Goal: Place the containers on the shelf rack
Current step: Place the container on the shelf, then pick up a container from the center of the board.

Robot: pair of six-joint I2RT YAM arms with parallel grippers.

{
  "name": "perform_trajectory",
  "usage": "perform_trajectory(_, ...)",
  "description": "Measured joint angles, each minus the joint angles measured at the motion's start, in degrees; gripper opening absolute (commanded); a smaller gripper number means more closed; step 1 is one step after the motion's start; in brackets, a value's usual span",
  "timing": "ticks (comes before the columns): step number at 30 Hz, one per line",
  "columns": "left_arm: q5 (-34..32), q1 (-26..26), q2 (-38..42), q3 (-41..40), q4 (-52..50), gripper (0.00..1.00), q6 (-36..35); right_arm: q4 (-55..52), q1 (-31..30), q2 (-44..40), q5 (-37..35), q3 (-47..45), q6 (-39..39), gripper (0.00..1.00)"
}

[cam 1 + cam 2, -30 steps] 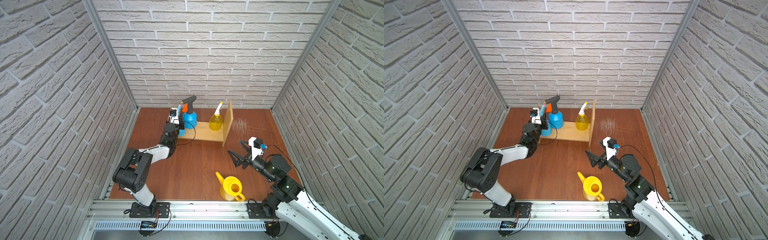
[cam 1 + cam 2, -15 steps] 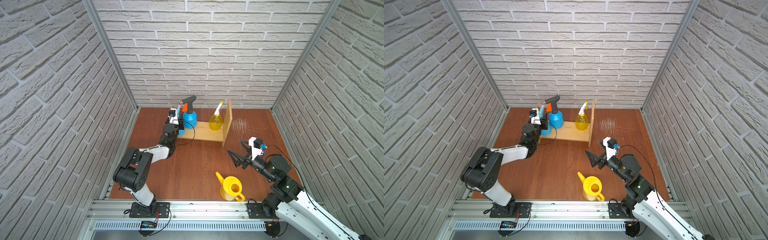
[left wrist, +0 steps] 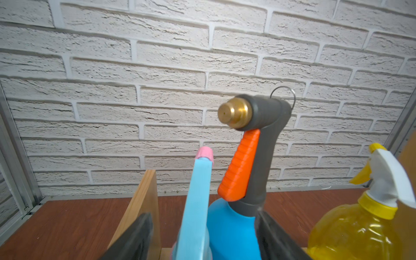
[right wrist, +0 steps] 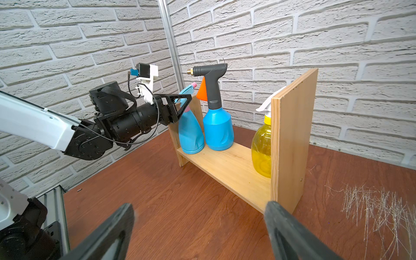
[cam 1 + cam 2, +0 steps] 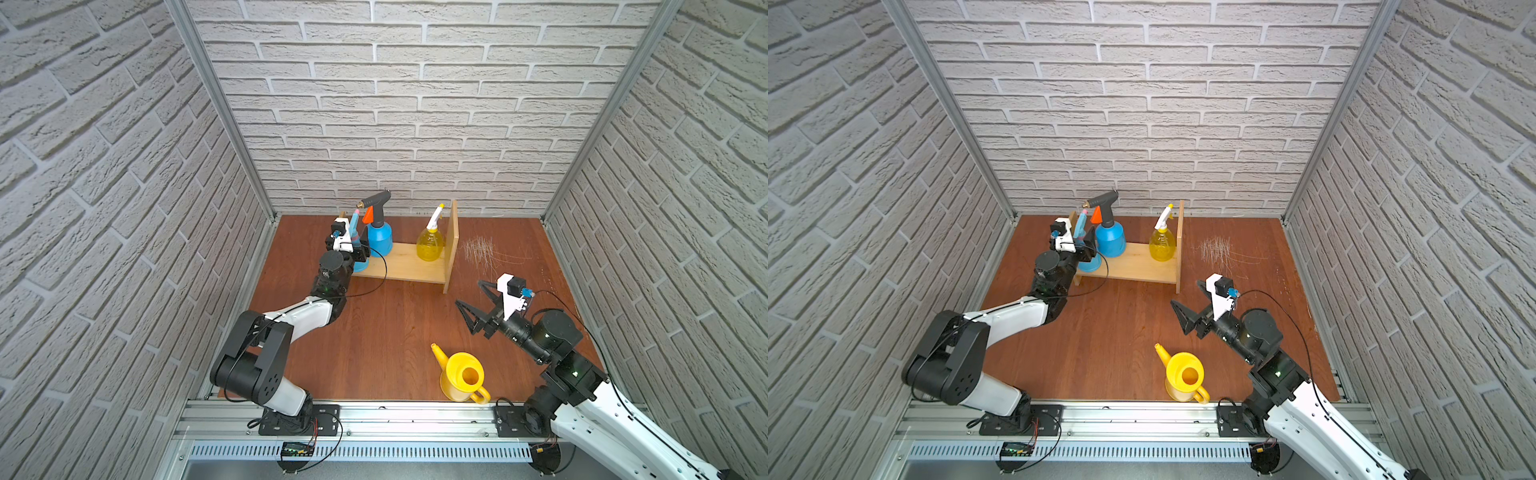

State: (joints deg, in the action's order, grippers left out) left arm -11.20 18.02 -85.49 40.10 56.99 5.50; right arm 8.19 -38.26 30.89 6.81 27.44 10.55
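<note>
The light-wood shelf rack (image 5: 399,266) (image 5: 1133,266) (image 4: 234,171) stands at the back of the floor. On its board stand a slim light-blue spray bottle (image 5: 354,226) (image 3: 198,202) (image 4: 190,135) at the left end, a blue pressure sprayer (image 5: 380,239) (image 3: 229,229) (image 4: 217,130) beside it, and a translucent yellow spray bottle (image 5: 430,245) (image 4: 261,148) at the right panel. My left gripper (image 5: 356,248) (image 3: 202,236) is open, its fingers either side of the slim bottle with gaps showing. A yellow watering can (image 5: 463,376) (image 5: 1183,376) stands on the floor near the front. My right gripper (image 5: 469,294) (image 4: 198,216) hangs open and empty beyond it.
Brick walls close in the left, back and right sides. An aluminium rail (image 5: 374,415) runs along the front edge. Pale scratch marks (image 5: 478,249) cover the floor right of the rack. Bare board (image 4: 234,166) lies between the blue sprayer and the yellow bottle.
My left gripper's jaws have spread apart from the slim light-blue bottle, which stays upright on the rack. The right arm and the watering can have not moved.
</note>
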Motion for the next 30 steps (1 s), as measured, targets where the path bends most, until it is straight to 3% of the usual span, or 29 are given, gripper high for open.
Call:
perform_trajectory(7, 0.11, -0.22, 8.11, -4.20, -2.03, 0.80, 0.96, 0.00, 0.00, -0.02, 0.00, 0.00, 0.00, 0.95)
perform_trajectory(14, 2.12, -0.22, 21.86, -9.60, -9.11, 0.86, 4.70, 0.02, 0.00, 0.00, 0.26, 0.00, -0.02, 0.95)
perform_trajectory(18, 8.07, -0.22, 29.66, -9.88, -16.48, 0.87, 8.70, 0.04, 0.00, 0.72, 1.46, 0.00, -0.07, 0.95)
perform_trajectory(22, 17.99, 0.24, 33.75, -9.88, -22.86, 0.87, 13.22, 0.02, 0.00, 2.80, 3.93, 0.02, -0.46, 0.95)
perform_trajectory(26, 25.00, 5.25, 36.11, -10.60, -28.26, 0.87, 16.31, -0.04, 0.00, 5.46, 6.86, 0.68, -0.63, 0.95)
perform_trajectory(30, 27.63, 15.50, 37.27, -11.85, -32.89, 0.86, 17.53, -1.81, 0.00, 8.50, 11.21, 3.39, -1.44, 0.94)
